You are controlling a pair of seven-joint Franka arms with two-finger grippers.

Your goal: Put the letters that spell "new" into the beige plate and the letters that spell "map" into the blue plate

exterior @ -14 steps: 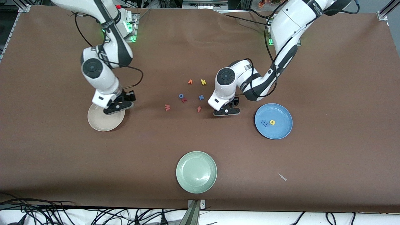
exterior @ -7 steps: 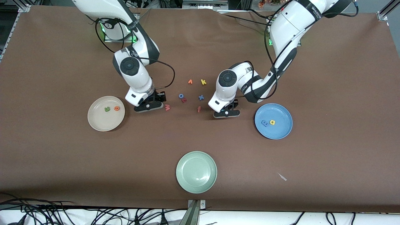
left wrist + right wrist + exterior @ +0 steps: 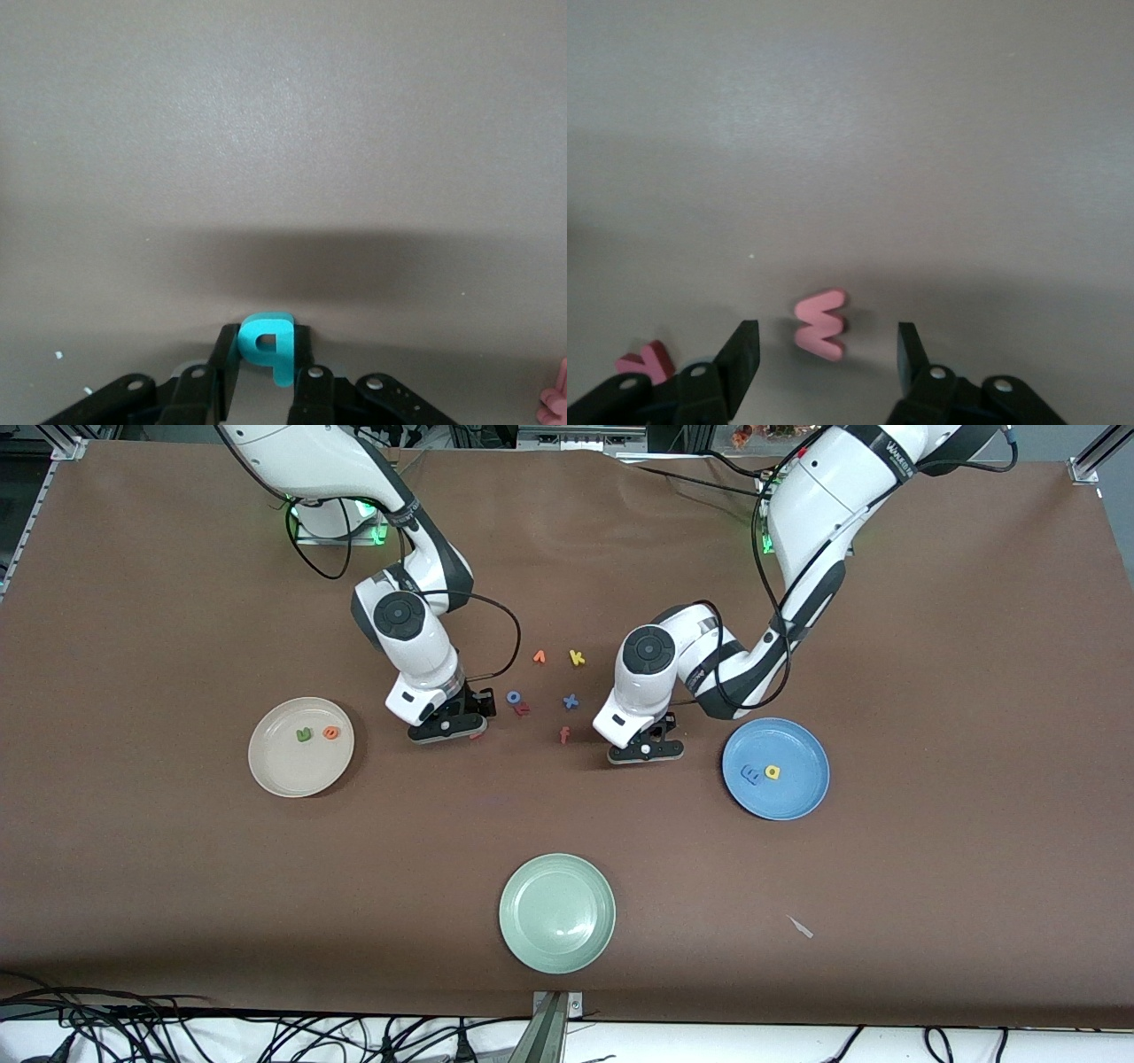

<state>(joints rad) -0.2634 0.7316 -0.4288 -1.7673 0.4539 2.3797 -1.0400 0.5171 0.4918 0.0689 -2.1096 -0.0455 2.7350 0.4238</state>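
The beige plate (image 3: 275, 775) holds a green n (image 3: 304, 734) and an orange e (image 3: 330, 732). On the blue plate (image 3: 797, 797) lie a blue m (image 3: 749, 774) and a yellow a (image 3: 772, 771). My left gripper (image 3: 645, 751) (image 3: 266, 343) is low at the tabletop between the loose letters and the blue plate, shut on the teal p (image 3: 268, 343). My right gripper (image 3: 447, 731) (image 3: 827, 336) is open, its fingers either side of the pink w (image 3: 820, 326) lying flat on the cloth. In the front view the gripper hides most of the w.
Loose letters lie mid-table: an orange one (image 3: 539, 657), yellow k (image 3: 577, 657), blue o (image 3: 513, 697), red r (image 3: 523, 708), blue x (image 3: 570, 701), orange-red f (image 3: 564, 734). A pale green plate (image 3: 557, 912) sits nearest the front camera.
My right gripper left the beige plate, where the n and e now show, and moved over the w. My left gripper closed on the p.
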